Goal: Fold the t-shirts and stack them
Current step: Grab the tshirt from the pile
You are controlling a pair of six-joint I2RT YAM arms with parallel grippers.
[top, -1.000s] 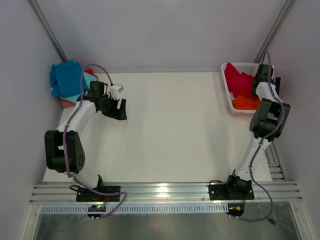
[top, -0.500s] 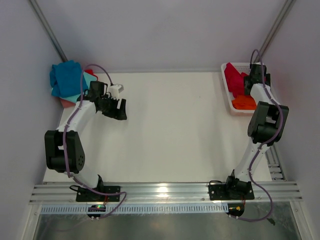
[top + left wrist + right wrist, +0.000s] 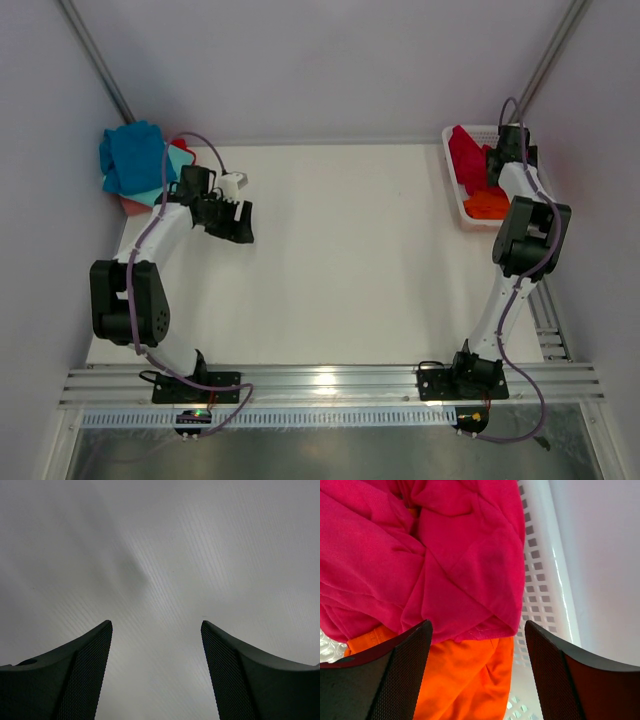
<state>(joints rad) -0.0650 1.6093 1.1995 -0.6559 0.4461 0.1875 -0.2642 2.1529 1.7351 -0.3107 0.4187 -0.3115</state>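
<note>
Right gripper (image 3: 477, 625) spread wide, empty, above the crimson tee (image 3: 410, 555) in the basket (image 3: 540, 570): lower onto 1 raised fold (avoid the orange tee (image 3: 465, 680) beneath), then close

Matt, creased cloth (the crimson t-shirt (image 3: 420, 555)) — glossy plastic basket (image 3: 540, 580).
</note>
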